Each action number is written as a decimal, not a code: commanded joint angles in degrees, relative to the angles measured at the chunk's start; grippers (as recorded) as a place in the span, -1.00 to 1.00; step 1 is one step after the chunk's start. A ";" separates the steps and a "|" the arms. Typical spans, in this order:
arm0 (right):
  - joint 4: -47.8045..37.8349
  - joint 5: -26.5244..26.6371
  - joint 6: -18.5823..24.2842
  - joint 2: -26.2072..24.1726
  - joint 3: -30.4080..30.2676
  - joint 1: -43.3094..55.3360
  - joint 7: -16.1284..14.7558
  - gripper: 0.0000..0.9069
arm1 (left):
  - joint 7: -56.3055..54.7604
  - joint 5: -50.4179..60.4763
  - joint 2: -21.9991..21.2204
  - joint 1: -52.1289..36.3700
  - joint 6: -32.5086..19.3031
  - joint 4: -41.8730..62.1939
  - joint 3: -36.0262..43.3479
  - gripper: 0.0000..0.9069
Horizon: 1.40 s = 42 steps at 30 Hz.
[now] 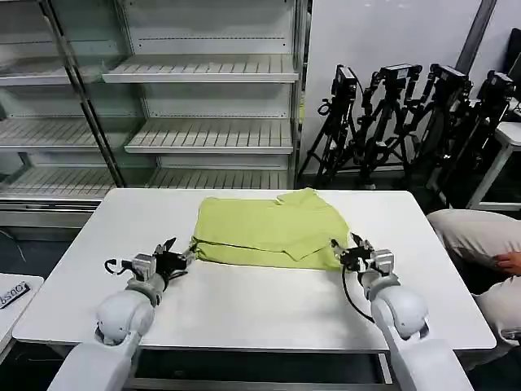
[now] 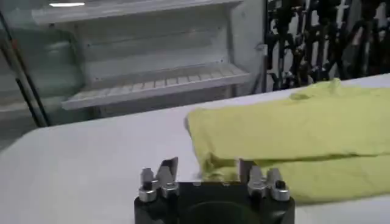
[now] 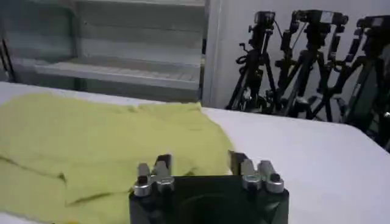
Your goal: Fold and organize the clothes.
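t-shirt (image 1: 269, 228): lime, lain mid-bench (image 1: 244, 301), partly folded, one layer doubled over; further folds judged outstanding. left claw (image 1: 172, 259) and right claw (image 1: 348, 254): set at its near corners, parted, nothing gripped.

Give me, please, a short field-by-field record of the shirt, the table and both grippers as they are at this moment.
garment: lime T-shirt, partly folded, lying on the table
surface: white table
left gripper: open, at the shirt's near left corner
right gripper: open, at the shirt's near right corner
backdrop: shelving behind the table, tripods to its right
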 commanded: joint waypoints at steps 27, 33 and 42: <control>0.83 4.21 -1.50 -0.74 0.56 -4.62 0.77 -1.00 | 3.12 -1.03 -0.38 -2.03 -0.75 6.24 1.94 -0.98; 1.68 4.15 -1.51 -1.14 0.85 -4.90 0.83 -1.00 | 2.97 -0.94 0.41 -1.28 -1.10 4.71 1.34 -0.98; 7.76 3.83 -1.49 -2.13 2.89 -10.71 0.55 -1.00 | 2.99 -1.64 4.24 9.88 -0.09 -7.06 -3.52 -0.98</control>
